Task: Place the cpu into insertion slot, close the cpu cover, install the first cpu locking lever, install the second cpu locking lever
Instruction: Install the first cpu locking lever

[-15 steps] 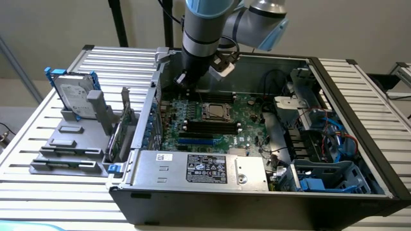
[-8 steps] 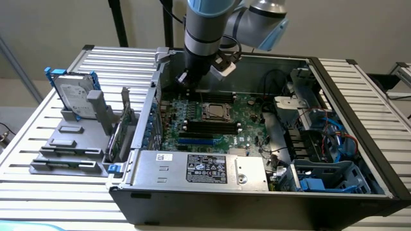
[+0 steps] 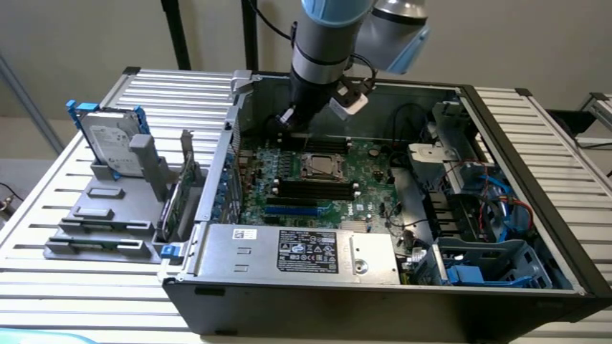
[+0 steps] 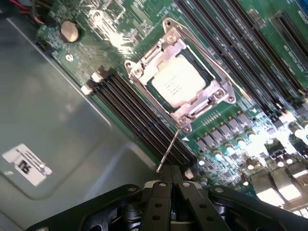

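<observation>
Jaws are shut tight, pads pressed together w/ nothing gripped between them. They sit at the end of the grey-and-blue robot arm [image 3: 325,43], low inside the case at the far edge of the green motherboard [image 3: 373,193]. In the wrist view the tips hang just beside the free end of a thin silvery wire lever [image 4: 169,149]. It sticks out from a corner of the socket toward them; can't tell if they actually touch it.

The small square cpu [image 4: 175,84], pale w/ a silvery face, already sits in the black insertion slot [image 3: 306,166] w/ its metal rim. The thin silvery cpu cover [image 4: 195,107] is folded down around it, the chip showing through the window. A second wire rod [image 4: 202,60] lies flat along one side of the socket. Long black memory slots [image 3: 316,190] run just beside it.

The big black PC case [image 3: 383,312] lies open on the slatted metal counter [image 3: 57,287]. Inside it are the motherboard, a grey metal power-supply box [image 3: 297,249] w/ a label along the near edge, a blue plastic drive cage [image 3: 488,265] at the exterior view's right, and loose cables. On the counter at the exterior view's left, a grey plastic stand [image 3: 96,222] holds a silvery hard drive [image 3: 105,140] upright.
</observation>
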{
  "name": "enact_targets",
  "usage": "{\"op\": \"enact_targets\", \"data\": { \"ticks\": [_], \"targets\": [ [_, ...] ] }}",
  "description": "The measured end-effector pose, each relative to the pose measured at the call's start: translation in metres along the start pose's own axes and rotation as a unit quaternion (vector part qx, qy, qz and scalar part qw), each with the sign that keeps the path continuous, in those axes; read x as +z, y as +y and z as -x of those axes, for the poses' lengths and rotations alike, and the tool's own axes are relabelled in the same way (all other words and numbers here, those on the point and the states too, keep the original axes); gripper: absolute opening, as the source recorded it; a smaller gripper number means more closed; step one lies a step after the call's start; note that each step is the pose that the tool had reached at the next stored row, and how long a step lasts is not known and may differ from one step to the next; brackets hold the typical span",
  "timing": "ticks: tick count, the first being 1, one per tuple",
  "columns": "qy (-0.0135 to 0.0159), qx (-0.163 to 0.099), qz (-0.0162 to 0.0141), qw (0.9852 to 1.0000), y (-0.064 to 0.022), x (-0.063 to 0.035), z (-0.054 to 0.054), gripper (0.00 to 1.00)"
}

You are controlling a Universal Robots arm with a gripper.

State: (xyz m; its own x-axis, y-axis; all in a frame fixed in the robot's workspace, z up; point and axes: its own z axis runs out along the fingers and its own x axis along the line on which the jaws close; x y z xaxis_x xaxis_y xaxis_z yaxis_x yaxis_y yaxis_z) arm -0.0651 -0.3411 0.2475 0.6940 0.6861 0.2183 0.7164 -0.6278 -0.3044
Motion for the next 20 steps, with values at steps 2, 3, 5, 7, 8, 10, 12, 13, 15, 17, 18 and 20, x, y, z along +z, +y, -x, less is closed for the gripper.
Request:
{"op": "enact_targets", "data": {
  "ticks": [2, 3, 5, 7, 8, 10, 12, 13, 15, 17, 18, 20],
  "targets": [
    [0.0001, 0.000, -0.0002, 1.0000, 0.0065, -0.0007, -0.006, 0.11],
    [0.0002, 0.000, -0.0002, 1.0000, 0.0095, -0.0010, -0.009, 0.11],
    [0.0002, 0.000, -0.0002, 1.0000, 0.0119, -0.0009, -0.011, 0.11],
    [0.0003, 0.000, -0.0001, 1.0000, 0.0119, -0.0007, -0.011, 0.11],
    [0.0005, 0.000, 0.0001, 1.0000, 0.0121, -0.0003, -0.011, 0.11],
    [0.0017, -0.001, 0.0014, 1.0000, 0.0125, 0.0016, -0.011, 0.11],
    [0.0014, -0.001, 0.0017, 1.0000, 0.0129, 0.0051, -0.009, 0.11],
    [0.0013, -0.001, 0.0018, 1.0000, 0.0131, 0.0068, -0.008, 0.11],
    [0.0012, -0.001, 0.0019, 1.0000, 0.0133, 0.0103, -0.007, 0.11],
    [0.0009, -0.001, 0.0022, 1.0000, 0.0134, 0.0137, -0.005, 0.11],
    [0.0007, -0.001, 0.0024, 1.0000, 0.0134, 0.0156, -0.004, 0.11],
    [0.0002, -0.001, 0.0029, 1.0000, 0.0135, 0.0189, -0.002, 0.11]
  ]
}}
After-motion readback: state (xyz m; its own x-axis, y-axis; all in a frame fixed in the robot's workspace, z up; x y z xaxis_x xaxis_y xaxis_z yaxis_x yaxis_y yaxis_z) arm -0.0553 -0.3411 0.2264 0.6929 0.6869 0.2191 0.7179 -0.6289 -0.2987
